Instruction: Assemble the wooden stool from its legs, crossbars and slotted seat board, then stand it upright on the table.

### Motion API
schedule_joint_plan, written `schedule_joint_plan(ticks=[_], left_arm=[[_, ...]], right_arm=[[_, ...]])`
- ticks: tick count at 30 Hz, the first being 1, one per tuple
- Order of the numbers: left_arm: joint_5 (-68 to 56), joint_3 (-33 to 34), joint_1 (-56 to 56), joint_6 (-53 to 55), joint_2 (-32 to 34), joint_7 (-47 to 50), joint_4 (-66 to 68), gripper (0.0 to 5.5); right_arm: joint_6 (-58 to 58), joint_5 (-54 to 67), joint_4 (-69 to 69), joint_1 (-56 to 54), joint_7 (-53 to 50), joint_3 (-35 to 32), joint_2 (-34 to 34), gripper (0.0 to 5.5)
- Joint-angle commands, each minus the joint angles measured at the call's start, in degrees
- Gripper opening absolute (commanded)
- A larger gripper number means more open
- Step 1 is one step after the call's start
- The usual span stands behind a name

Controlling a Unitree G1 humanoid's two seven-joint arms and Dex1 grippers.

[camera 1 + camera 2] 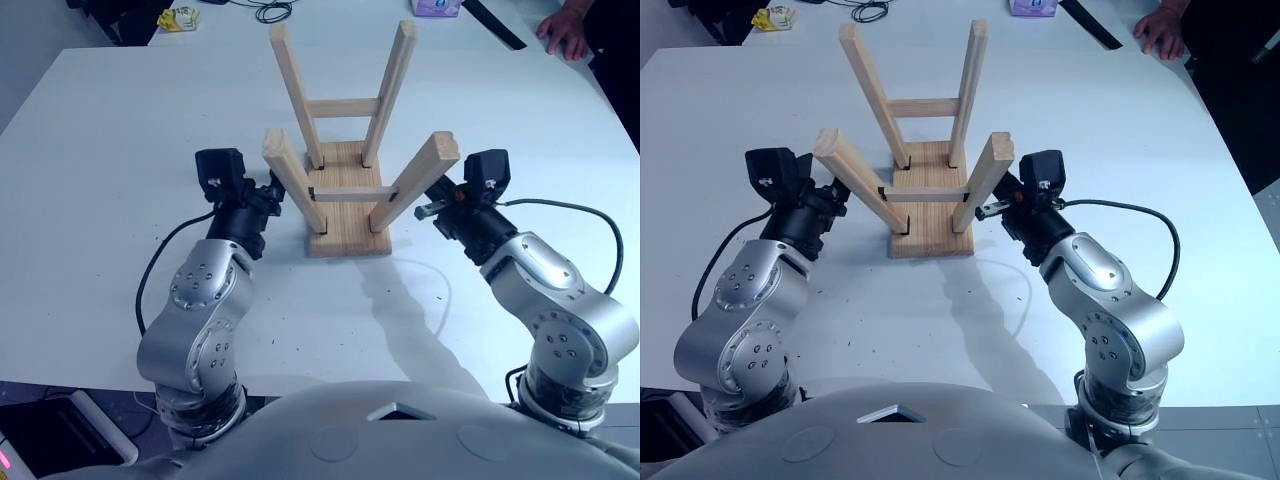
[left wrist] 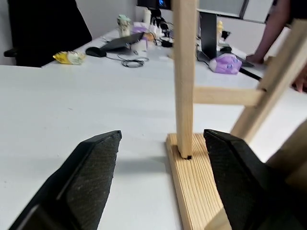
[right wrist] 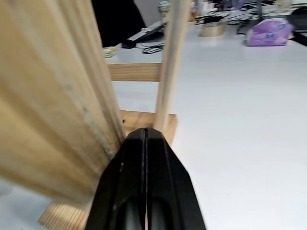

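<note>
White bench [image 1: 120, 120] holds stool [image 1: 345, 215] inverted, 4 legs [image 1: 293, 185] and 2 crossbars [image 1: 345, 107] fitted; uprighting seemingly remains. Left claw [image 1: 272, 190], 9 o'clock, gapes empty; right claw [image 3: 145, 139], 3 o'clock, pinched closed, empty.

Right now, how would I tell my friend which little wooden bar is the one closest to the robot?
Find the white table, where the wooden stool sits upside down. Look at the two legs nearest the robot, between the left gripper and the right gripper; the near crossbar joins them. The other crossbar joins the far pair instead.
</note>
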Motion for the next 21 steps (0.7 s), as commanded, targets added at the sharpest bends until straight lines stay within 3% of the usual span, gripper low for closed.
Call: schedule_joint_plan(ticks=[1, 6, 8, 12, 14, 16, 21], left_arm=[[-2.2, -1.9, 0.1, 0.4, -0.3, -3.3, 2.7, 3.22], [0.6, 12.1, -3.6, -7.7, -3.0, 2.3, 8.4, 3.22], [-0.9, 18.0, -5.8, -12.0, -3.2, 2.5, 9.0, 3.22], [-5.8, 23.4, -10.9, -15.7, -0.3, -0.3, 5.9, 3.22], [-8.3, 24.7, -14.0, -15.8, 1.7, -1.5, 5.3, 3.22], [-10.7, 23.4, -17.5, -15.9, 3.2, -3.0, 4.8, 2.88], [-14.8, 16.9, -21.3, -13.7, 3.5, -3.6, 2.5, 2.09]], right_arm=[[0.4, 1.4, 2.0, -2.3, 3.2, 2.7, -1.0, 0.0], [-7.8, -2.9, 5.7, -1.8, 7.9, 1.0, -6.5, 0.0], [-12.7, -2.7, 8.4, -3.3, 11.4, -4.6, -9.0, 0.0], [-16.6, 7.0, 12.8, -10.9, 15.3, -18.4, -11.1, 0.0], [-16.5, 13.0, 13.1, -15.0, 15.0, -21.5, -10.7, 0.0], [-16.2, 18.6, 12.0, -18.7, 12.2, -21.6, -8.5, 0.0], [-15.2, 17.1, 11.2, -24.8, 2.7, -13.3, -4.4, 0.0]])
